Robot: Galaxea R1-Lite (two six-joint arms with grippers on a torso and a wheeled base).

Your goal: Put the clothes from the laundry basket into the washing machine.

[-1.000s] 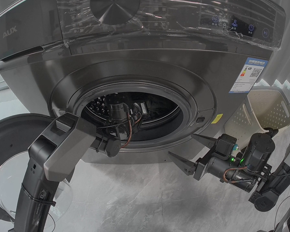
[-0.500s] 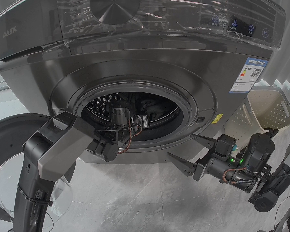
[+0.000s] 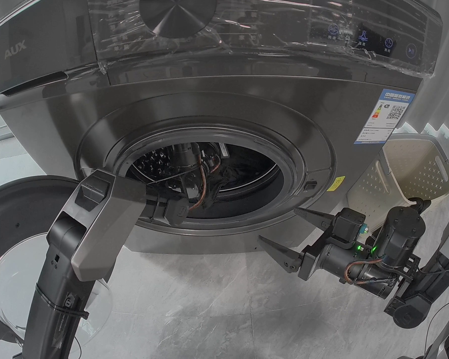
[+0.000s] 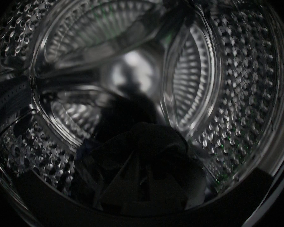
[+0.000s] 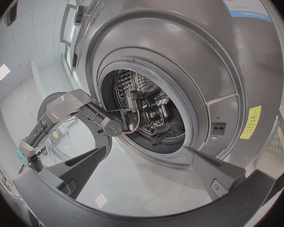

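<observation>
Your left gripper [image 5: 157, 111] is pushing deeper into the washing machine [image 3: 224, 100] at frame centre, its grip impossible to tell. Dark clothes [image 4: 142, 167] are still lying inside it, so unloading is not finished. Your right gripper [image 3: 277, 224] is idling wide-spread at lower right, near the laundry basket [image 3: 414, 170].
</observation>
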